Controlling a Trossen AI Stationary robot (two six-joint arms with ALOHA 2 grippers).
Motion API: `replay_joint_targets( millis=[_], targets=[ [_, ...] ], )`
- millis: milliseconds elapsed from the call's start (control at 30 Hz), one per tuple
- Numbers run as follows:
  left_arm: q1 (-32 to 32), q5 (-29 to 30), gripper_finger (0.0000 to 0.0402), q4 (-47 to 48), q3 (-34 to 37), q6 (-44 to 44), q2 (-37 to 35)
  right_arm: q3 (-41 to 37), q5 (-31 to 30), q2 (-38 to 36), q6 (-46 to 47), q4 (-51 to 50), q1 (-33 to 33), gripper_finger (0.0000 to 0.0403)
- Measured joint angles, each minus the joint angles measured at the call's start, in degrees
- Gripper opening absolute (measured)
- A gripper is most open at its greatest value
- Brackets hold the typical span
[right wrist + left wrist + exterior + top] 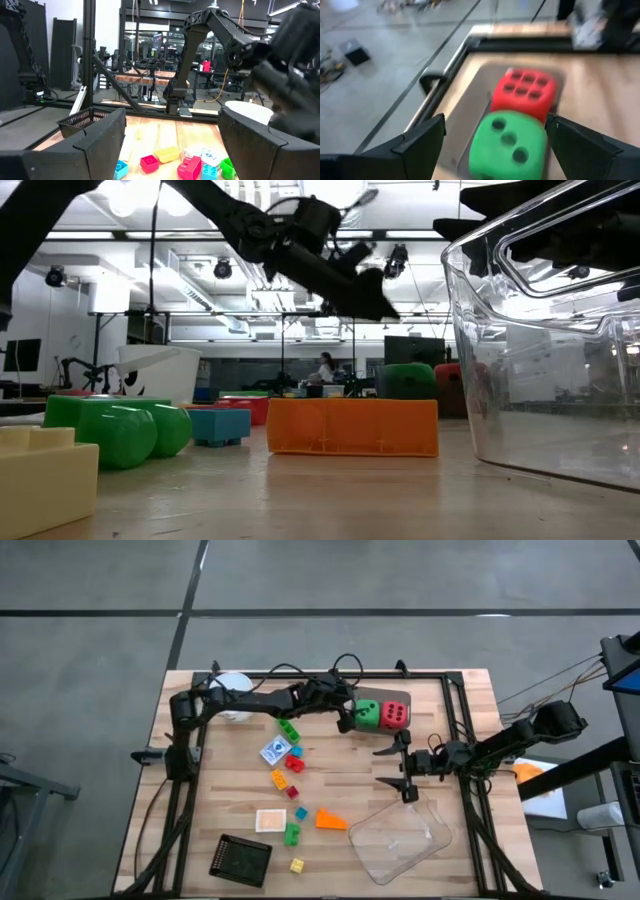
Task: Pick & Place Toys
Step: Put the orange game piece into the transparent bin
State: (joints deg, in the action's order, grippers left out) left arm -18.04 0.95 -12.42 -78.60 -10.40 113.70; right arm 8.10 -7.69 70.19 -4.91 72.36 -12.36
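A green die (367, 714) and a red die (395, 714) stand side by side in a grey tray on the table near its far edge, and they seem to touch. My left gripper (350, 721) hovers open at the green die (507, 145). Its fingers stand on either side of the die, slightly above it. My right gripper (400, 767) waits open, right of centre and above the table. Small bricks lie left of centre: green (289, 730), red (294, 762), orange (280, 779) and yellow (297, 865). An orange wedge (330, 820) lies near them.
A clear tray (400, 840) sits near the front right, below my right gripper. A white cup (232, 695) stands at the far left, and a black basket (240, 858) at the front left. A printed card (274, 751) and a beige square (270, 821) lie among the bricks.
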Motion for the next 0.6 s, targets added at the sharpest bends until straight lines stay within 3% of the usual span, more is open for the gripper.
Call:
replay_joint_targets(
  millis=[200,600],
  targets=[
    [0.1,-9.44,0.0343,-10.4,7.17,3.18,-5.91,-0.95,0.27,0.0,0.12,-0.06,-0.04,0.0308],
    [2.7,-9.97,0.0344,-14.91,34.94,5.57,-30.6,-1.35,0.29,0.29,0.44,-0.61,-0.14,0.0308]
  ],
)
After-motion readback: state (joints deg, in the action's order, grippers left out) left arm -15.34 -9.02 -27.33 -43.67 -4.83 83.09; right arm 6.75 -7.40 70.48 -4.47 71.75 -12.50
